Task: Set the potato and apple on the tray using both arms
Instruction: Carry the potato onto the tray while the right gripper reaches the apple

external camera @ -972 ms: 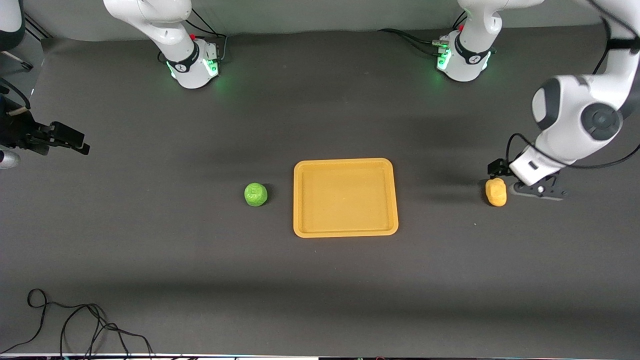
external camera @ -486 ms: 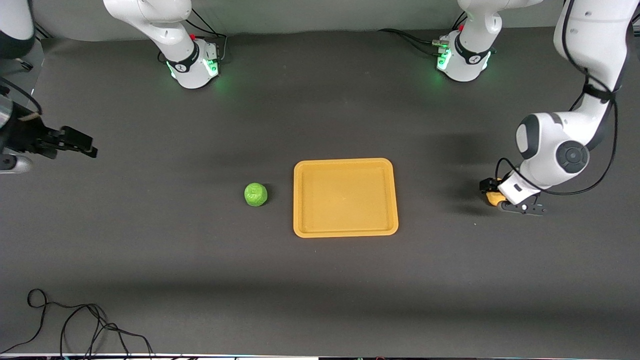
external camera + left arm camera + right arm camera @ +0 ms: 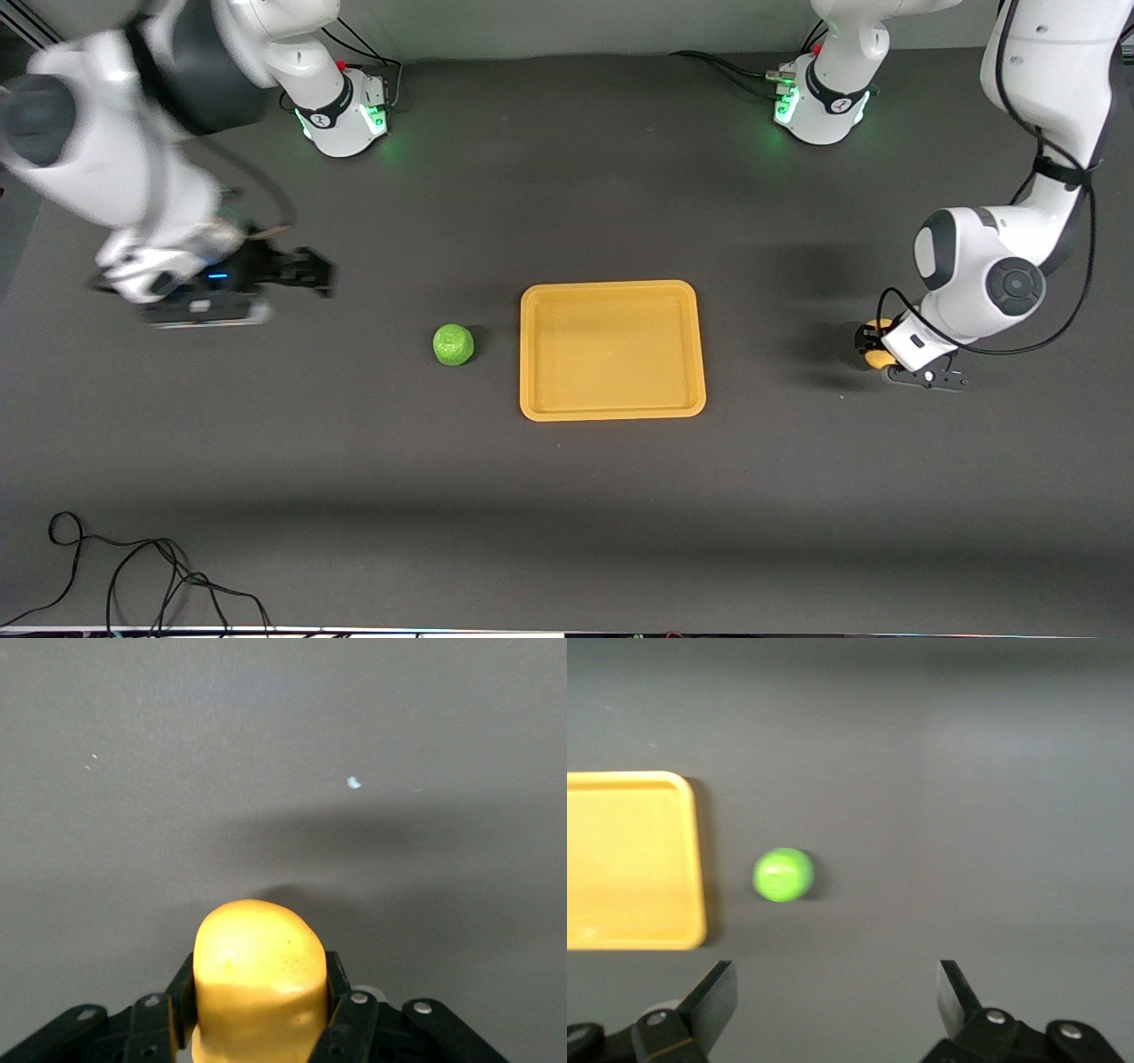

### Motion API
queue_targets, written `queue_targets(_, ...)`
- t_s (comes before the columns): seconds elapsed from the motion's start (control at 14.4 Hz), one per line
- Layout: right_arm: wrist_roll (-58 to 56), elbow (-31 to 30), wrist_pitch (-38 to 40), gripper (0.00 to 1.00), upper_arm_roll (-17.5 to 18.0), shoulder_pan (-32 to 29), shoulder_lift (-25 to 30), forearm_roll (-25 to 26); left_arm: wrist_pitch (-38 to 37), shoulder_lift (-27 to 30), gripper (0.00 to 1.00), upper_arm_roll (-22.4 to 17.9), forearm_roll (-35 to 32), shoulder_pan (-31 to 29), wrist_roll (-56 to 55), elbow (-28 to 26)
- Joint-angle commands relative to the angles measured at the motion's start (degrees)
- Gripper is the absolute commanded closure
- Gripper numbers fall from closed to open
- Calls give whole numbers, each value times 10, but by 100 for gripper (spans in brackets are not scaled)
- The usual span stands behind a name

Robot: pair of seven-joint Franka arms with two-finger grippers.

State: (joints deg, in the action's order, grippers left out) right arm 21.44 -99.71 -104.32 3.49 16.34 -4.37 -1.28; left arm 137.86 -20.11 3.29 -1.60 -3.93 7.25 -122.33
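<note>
Left gripper [image 3: 873, 347]: you see it down at the table toward the left arm's end, its two black fingers [image 3: 350, 1028] pressed against both flanks of the potato, pinching it. In your front view the white wrist covers most of the claw, so only a dark finger edge shows there.

Potato [image 3: 259, 979]: the left wrist view gives you its rounded yellow-orange end sticking out between the fingers; its lower part is cut off by the frame edge. From the front you get only a small orange sliver beside the wrist. You cannot tell whether it rests on the table or is just lifted off it.

Right gripper [image 3: 306, 270]: it hangs over bare table toward the right arm's end, well apart from the apple. The arm and claw are smeared in your front view, so the outline is hard to read; the right wrist view shows the two fingertips [image 3: 718, 992] spread wide with nothing between them.

Apple [image 3: 453, 344]: it sits on the table just beside the tray, on the side toward the right arm's end, not touching it.

Tray [image 3: 612, 412]: it lies flat mid-table between apple and potato, nothing on it. The right wrist view shows you only one end; the remainder is cut off.

Table [image 3: 567, 496]: dark grey mat; a small pale speck shows on it in the left wrist view.
</note>
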Motion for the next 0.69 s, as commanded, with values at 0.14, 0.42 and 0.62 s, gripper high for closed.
queue_targets(0.14, 109, -2, -53, 0, -5, 90, -27, 0, -94, -14, 59, 51, 3, 93, -175, 109)
queue_targets(0.42, 110, -112, -160, 0, -7, 89, -19, 4, -53, -74, 59, 58, 17, 212, -343, 152)
queue_targets(0.62, 110, -204, -266, 0, -8, 88, -15, 4, -9, -107, 57, 58, 17, 254, -389, 151)
